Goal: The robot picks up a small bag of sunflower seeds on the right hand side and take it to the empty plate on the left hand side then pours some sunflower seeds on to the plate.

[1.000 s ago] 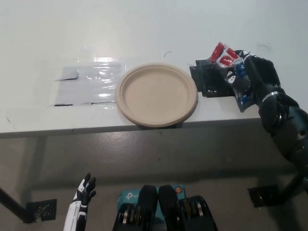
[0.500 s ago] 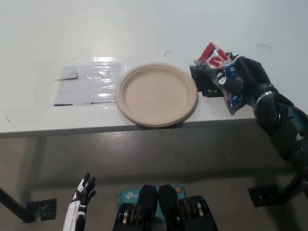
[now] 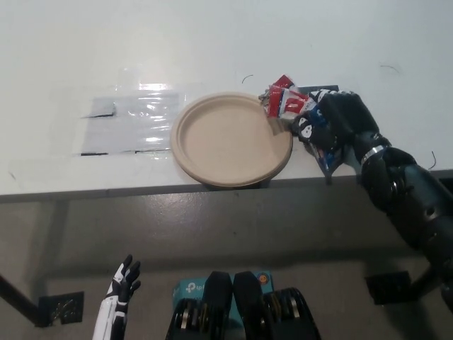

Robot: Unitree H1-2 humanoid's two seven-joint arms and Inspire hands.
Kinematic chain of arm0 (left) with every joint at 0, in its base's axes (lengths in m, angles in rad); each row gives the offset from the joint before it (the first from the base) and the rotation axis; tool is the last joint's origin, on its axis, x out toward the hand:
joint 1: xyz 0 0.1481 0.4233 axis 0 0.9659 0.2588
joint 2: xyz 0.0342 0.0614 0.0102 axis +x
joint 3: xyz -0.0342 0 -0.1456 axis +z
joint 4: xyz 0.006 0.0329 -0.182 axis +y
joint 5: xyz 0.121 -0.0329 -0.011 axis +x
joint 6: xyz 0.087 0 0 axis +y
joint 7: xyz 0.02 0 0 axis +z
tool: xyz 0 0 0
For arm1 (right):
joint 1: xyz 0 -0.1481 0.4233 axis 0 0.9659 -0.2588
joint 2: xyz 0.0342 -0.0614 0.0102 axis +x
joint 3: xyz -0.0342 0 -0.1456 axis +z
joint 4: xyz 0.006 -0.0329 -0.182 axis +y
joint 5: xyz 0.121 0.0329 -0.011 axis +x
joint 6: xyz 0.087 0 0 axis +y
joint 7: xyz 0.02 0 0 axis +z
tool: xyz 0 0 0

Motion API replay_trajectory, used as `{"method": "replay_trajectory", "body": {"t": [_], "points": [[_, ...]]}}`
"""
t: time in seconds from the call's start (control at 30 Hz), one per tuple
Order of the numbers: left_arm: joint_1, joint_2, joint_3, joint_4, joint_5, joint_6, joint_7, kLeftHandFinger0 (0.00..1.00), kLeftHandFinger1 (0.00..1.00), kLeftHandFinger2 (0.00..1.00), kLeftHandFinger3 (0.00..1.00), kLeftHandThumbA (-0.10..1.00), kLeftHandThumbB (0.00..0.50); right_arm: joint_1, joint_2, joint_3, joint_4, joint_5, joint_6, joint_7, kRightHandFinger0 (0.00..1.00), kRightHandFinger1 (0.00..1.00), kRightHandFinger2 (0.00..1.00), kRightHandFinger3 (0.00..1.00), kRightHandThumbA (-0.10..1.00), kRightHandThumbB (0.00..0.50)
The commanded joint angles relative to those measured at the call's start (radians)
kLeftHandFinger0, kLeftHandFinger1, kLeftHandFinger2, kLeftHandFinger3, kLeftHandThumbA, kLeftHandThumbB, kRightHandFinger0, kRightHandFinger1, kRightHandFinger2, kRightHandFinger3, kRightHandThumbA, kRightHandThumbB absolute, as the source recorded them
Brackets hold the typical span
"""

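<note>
So I'm mid-carry here. The right hand [image 3: 338, 122] has its black fingers wrapped around the bag of sunflower seeds [image 3: 301, 117], gripping it around the middle and lower part. The bag's red-and-white top end sticks out to the left and sits right at the plate's right rim, just overlapping the edge from what I can see. Whether the bag's mouth is actually open I can't tell, it's too small and crinkled in this view.

The plate [image 3: 212, 159] is bare, no seeds on it, sitting near the front edge of the white table [image 3: 106, 42]. There's a strip of clear tape or film [image 3: 131, 120] stuck to the tabletop off to the plate's left, well out of the way.

The left hand [image 3: 120, 287] is parked low at the bottom left, below table level, holding nothing with its fingers spread a bit.

My read: pickup is done, transport is nearly done, pouring hasn't started. Next I'd want the bag's top further in over the middle of the plate, then tilted down so seeds land inside. Tipping right at the rim, I'd guess half the seeds would bounce onto the table, so a little more leftward travel first seems smart.
</note>
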State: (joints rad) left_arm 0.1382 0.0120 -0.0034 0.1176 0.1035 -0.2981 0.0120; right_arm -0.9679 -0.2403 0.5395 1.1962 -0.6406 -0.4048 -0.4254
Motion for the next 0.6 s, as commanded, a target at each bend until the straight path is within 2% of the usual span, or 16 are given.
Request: {"method": "replay_trajectory", "body": {"t": [0.0, 0.07, 0.1, 0.17, 0.2, 0.23, 0.43, 0.53, 0.57], "points": [[-0.002, 0.005, -0.005, -0.025, -0.009, -0.009, -0.003, 1.0, 1.0, 1.0, 1.0, 1.0, 0.018, -0.022, -0.008, 0.04, -0.042, -0.048, -0.065, -0.118, 0.0, 0.19, 0.58, 0.45, -0.1, 0.103], [-0.004, 0.006, -0.004, -0.021, -0.005, -0.012, -0.001, 1.0, 1.0, 1.0, 1.0, 1.0, 0.014, -0.023, -0.011, 0.049, -0.045, -0.049, -0.065, -0.13, 0.0, 0.19, 0.6, 0.45, -0.1, 0.105], [-0.004, 0.007, -0.005, -0.023, -0.004, -0.009, -0.001, 1.0, 1.0, 1.0, 1.0, 1.0, 0.013, -0.022, -0.014, 0.055, -0.05, -0.048, -0.065, -0.133, 0.0, 0.2, 0.63, 0.5, -0.1, 0.108], [-0.004, 0.007, -0.006, -0.028, -0.003, -0.005, -0.002, 1.0, 1.0, 1.0, 1.0, 1.0, 0.0, -0.024, -0.018, 0.062, -0.049, -0.054, -0.065, -0.14, 0.0, 0.22, 0.66, 0.52, -0.1, 0.091], [-0.005, 0.007, -0.007, -0.027, -0.002, -0.007, -0.003, 1.0, 1.0, 1.0, 1.0, 1.0, 0.0, -0.025, -0.019, 0.066, -0.05, -0.057, -0.065, -0.147, 0.0, 0.23, 0.66, 0.52, -0.1, 0.105], [-0.005, 0.009, -0.008, -0.026, -0.003, -0.011, -0.005, 1.0, 1.0, 1.0, 1.0, 1.0, 0.0, -0.026, -0.022, 0.072, -0.052, -0.062, -0.065, -0.154, 0.0, 0.24, 0.68, 0.55, -0.1, 0.098], [-0.01, 0.013, -0.01, -0.022, 0.005, -0.007, -0.003, 1.0, 1.0, 1.0, 1.0, 1.0, 0.0, -0.031, -0.04, 0.106, -0.066, -0.08, -0.065, -0.184, 0.0, 0.23, 0.65, 0.54, -0.1, 0.101], [-0.014, 0.017, -0.013, -0.022, 0.012, -0.007, -0.004, 1.0, 1.0, 1.0, 1.0, 1.0, 0.009, -0.045, -0.054, 0.144, -0.069, -0.137, -0.065, -0.231, 0.0, 0.23, 0.64, 0.52, -0.1, 0.134], [-0.017, 0.018, -0.013, -0.021, 0.012, -0.007, -0.004, 1.0, 1.0, 1.0, 1.0, 1.0, 0.013, -0.049, -0.058, 0.153, -0.072, -0.146, -0.065, -0.237, 0.0, 0.21, 0.61, 0.47, -0.1, 0.156]]}}
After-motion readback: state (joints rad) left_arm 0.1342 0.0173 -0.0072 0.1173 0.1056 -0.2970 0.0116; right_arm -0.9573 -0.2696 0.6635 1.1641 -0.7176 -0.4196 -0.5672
